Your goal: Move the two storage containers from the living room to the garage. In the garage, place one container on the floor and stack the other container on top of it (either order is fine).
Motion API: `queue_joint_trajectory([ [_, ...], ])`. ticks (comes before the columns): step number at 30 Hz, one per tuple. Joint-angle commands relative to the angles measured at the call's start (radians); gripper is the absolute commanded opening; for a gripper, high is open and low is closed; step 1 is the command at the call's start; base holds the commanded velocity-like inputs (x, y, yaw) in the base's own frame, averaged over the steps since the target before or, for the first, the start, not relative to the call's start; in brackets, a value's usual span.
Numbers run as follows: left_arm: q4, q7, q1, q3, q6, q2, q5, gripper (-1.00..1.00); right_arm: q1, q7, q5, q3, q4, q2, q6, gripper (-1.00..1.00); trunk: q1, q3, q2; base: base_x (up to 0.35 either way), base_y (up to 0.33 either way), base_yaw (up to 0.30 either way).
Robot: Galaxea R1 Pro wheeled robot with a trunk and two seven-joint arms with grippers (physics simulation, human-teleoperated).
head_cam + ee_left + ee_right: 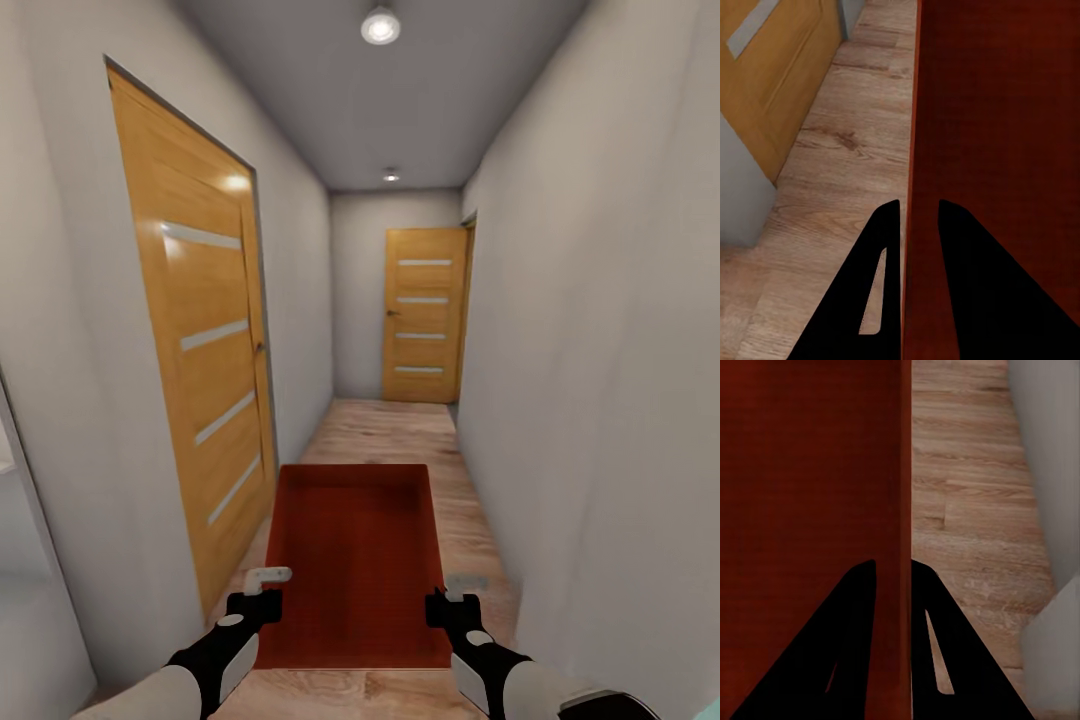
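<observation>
Your left gripper (268, 587) and right gripper (452, 592) each pinch a long wall of the red-orange, smooth-walled open bin (355, 560) at 12 o'clock; it looks stiff, light and slippery, so keep both wall grips level.

I can count one red-orange storage container (352, 560), two wooden doors, one near on the left (195, 350) and one far at the end (425, 315), two round ceiling lights (380, 25), and two robot grippers, left (262, 590) and right (452, 597).

Narrow white hallway (600, 300), two orange doors (205, 340)
</observation>
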Motion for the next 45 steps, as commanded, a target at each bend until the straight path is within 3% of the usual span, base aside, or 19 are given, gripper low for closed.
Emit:
queue_joint_trajectory([
  [1, 0.003, 0.012, -0.001, 0.042, -0.002, 0.096, 0.046, -1.00, -0.002, 0.001, -0.004, -0.032, -0.001, -0.004, -0.007, -1.00, 0.001, -0.001, -0.001, 0.323, 0.037, 0.000],
  [27, 0.004, 0.011, -0.001, 0.042, -0.002, 0.096, 0.045, -1.00, -0.002, 0.000, -0.004, -0.032, -0.001, -0.004, -0.007, -1.00, 0.001, -0.001, -0.001, 0.323, 0.004, 0.000],
  [37, 0.004, 0.011, -0.001, 0.042, -0.002, 0.095, 0.046, -1.00, -0.002, 0.000, -0.004, -0.032, -0.001, -0.003, -0.007, -1.00, 0.001, -0.001, -0.001, 0.322, 0.164, -0.008],
  [45, 0.003, 0.011, -0.001, 0.042, -0.002, 0.095, 0.046, -1.00, -0.002, 0.000, -0.004, -0.032, -0.001, -0.003, -0.007, -1.00, 0.001, -0.001, -0.001, 0.321, 0.163, -0.201],
])
